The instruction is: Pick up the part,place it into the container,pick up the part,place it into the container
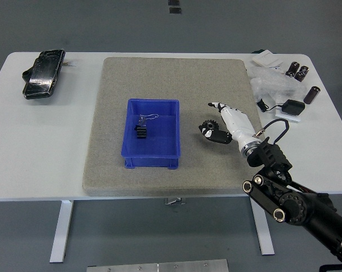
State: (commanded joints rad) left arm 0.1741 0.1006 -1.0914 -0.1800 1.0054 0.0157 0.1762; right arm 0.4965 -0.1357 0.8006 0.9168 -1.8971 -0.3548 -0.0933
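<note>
A blue bin (159, 153) stands on the grey mat (159, 79). Inside it lie a small black part (140, 132) and a thin wire clip (149, 118). A black gear (208, 125) lies on the mat right of the bin. My right hand (215, 120), white with black joints, is right beside the gear. Its fingers are stretched out and its thumb (214, 135) lies against the gear's near side; I cannot tell whether it touches. The hand holds nothing. My left arm is out of view.
A black device (43, 73) lies at the table's far left. Clear plastic bags (271, 85), small black cylinders (298, 71) and a black pad with a cable (291, 107) lie at the far right. The mat covers the table's middle.
</note>
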